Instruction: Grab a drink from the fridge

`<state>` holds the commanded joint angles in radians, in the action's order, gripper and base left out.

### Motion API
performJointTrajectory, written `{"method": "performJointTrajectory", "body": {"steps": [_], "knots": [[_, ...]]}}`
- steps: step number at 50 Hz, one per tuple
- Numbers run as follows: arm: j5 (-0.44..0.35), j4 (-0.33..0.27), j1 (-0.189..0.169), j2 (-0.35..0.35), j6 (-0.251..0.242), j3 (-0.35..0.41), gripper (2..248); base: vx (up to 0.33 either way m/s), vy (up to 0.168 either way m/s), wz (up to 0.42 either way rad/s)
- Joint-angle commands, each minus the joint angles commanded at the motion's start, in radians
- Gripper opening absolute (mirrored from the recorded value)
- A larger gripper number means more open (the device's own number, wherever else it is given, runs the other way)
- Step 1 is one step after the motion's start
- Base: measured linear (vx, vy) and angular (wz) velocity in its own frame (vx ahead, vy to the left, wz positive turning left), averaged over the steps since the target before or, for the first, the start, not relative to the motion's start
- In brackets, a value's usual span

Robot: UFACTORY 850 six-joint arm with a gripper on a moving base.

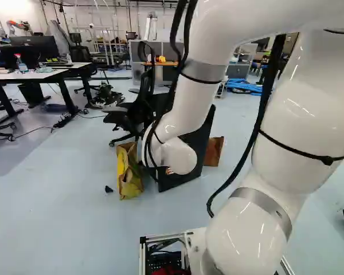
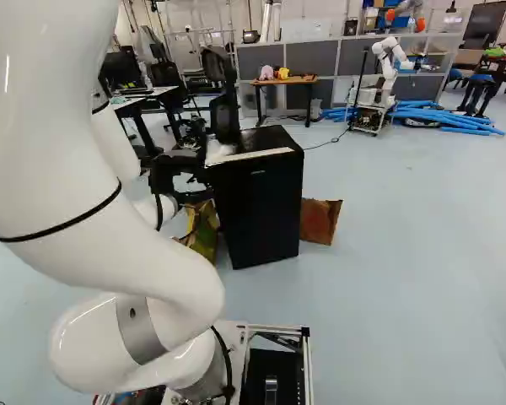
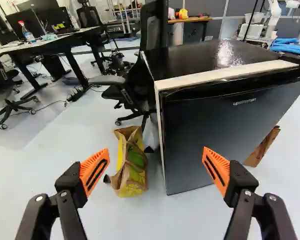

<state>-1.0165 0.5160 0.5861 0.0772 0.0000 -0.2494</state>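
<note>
A small orange part of my gripper (image 1: 169,171) shows below the white wrist in the left base view; the arm hides the rest. In the wrist view the gripper (image 3: 155,167) stands wide open, nothing between its orange pads. The black fridge (image 3: 215,135) stands ahead, more towards one finger, its door looking closed, with a pale strip along the top front edge and side. The fridge (image 2: 257,211) is right of the arm in the right base view, and partly behind the wrist in the left one. No drink can be seen.
A paper bag with yellow and green (image 3: 131,165) stands beside the fridge; a brown paper bag (image 2: 320,220) is at its other side. An office chair (image 1: 139,112) stands close by the fridge. Desks (image 1: 40,74) lie farther off. Another robot (image 2: 386,72) stands at the back.
</note>
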Motion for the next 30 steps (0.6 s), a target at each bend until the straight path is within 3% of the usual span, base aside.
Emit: {"method": "performJointTrajectory", "body": {"steps": [30], "knots": [[-0.113,0.133,0.086,0.181,0.000,-0.108,247,0.000,0.000,0.000]]}}
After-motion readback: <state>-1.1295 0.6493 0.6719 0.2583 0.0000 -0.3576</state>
